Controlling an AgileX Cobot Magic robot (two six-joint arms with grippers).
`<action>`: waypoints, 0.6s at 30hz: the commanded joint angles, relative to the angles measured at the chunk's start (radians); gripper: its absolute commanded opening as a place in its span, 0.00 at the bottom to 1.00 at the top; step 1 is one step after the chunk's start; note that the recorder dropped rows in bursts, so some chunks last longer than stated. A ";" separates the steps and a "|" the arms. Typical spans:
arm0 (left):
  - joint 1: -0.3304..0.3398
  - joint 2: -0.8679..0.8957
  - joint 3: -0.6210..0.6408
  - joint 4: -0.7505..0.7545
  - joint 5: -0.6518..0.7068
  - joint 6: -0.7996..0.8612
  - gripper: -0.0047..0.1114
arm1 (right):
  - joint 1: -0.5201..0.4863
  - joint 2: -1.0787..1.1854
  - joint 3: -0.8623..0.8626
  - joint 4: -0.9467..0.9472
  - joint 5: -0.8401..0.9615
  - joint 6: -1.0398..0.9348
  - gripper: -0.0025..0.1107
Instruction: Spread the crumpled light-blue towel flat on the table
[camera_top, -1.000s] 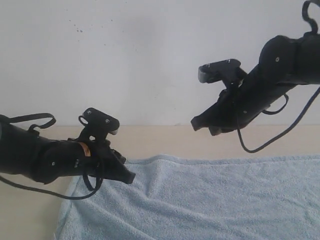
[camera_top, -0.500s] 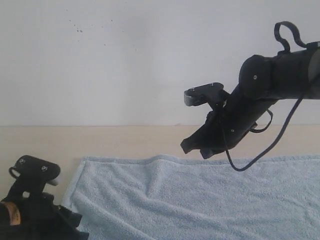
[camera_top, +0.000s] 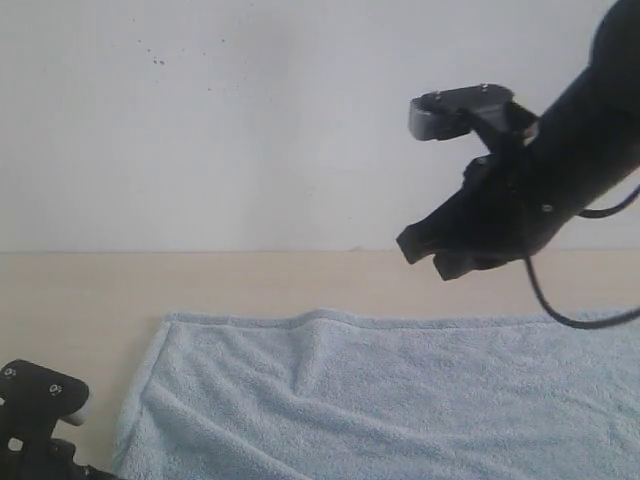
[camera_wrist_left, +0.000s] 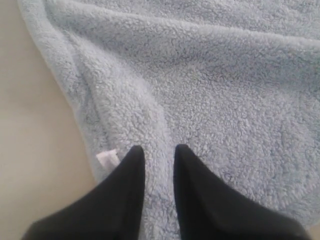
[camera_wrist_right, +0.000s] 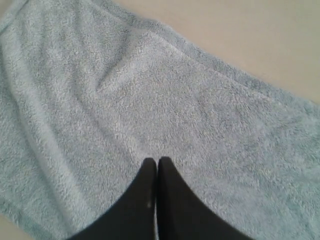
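The light-blue towel (camera_top: 400, 400) lies spread out on the beige table (camera_top: 80, 290), with low folds near its left end and a small bump on its far edge. My right gripper (camera_top: 422, 257) hangs in the air above the towel's far edge. In the right wrist view, my right gripper (camera_wrist_right: 157, 161) is shut and empty over the towel (camera_wrist_right: 150, 100). My left gripper (camera_wrist_left: 159, 150) is open by a narrow gap, low over the towel (camera_wrist_left: 225, 90) near its left edge. Only the left arm's camera mount (camera_top: 40, 395) shows in the exterior view.
A white wall (camera_top: 250, 120) rises behind the table. A black cable (camera_top: 560, 310) loops down from the right arm. A small white label (camera_wrist_left: 106, 158) sticks out at the towel's edge beside bare table (camera_wrist_left: 30, 125).
The left arm has dropped and pulled back to the bottom-left corner, uncovering the towel's left end. The right arm dipped left, then rose back to the right.
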 joint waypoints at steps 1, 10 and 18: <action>0.000 0.046 0.005 0.006 -0.103 -0.006 0.23 | 0.001 -0.191 0.147 -0.057 -0.043 0.033 0.02; 0.000 0.186 -0.070 0.006 -0.059 -0.008 0.23 | 0.001 -0.478 0.411 -0.079 -0.171 0.087 0.02; 0.000 0.239 -0.103 -0.044 0.159 -0.017 0.23 | 0.001 -0.615 0.466 -0.077 -0.196 0.115 0.02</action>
